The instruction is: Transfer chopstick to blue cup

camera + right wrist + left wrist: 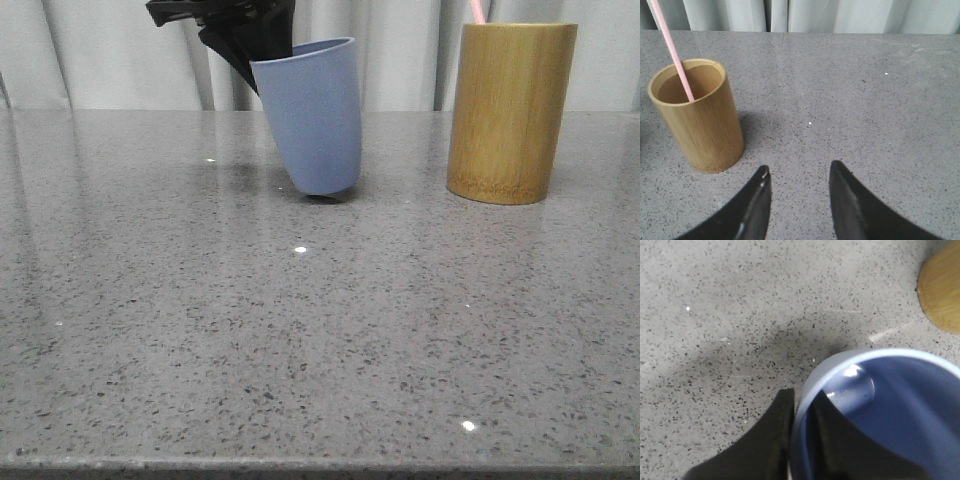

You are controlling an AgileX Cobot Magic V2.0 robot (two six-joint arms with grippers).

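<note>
The blue cup point(315, 120) is tilted, its base just off or barely touching the table, at the back centre. My left gripper point(243, 55) is shut on the cup's rim, one finger inside and one outside; the left wrist view shows the rim point(802, 400) pinched between the fingers point(775, 440), and the cup inside is empty. A pink chopstick point(477, 11) sticks out of the bamboo holder point(510, 112) at the right. In the right wrist view the chopstick point(674, 52) leans in the holder point(700, 117). My right gripper point(799, 172) is open and empty over the table, beside the holder.
The grey speckled table point(300, 340) spreads wide in front of both cups. Pale curtains hang behind its far edge. The bamboo holder's edge shows in the left wrist view point(942, 287), close to the blue cup.
</note>
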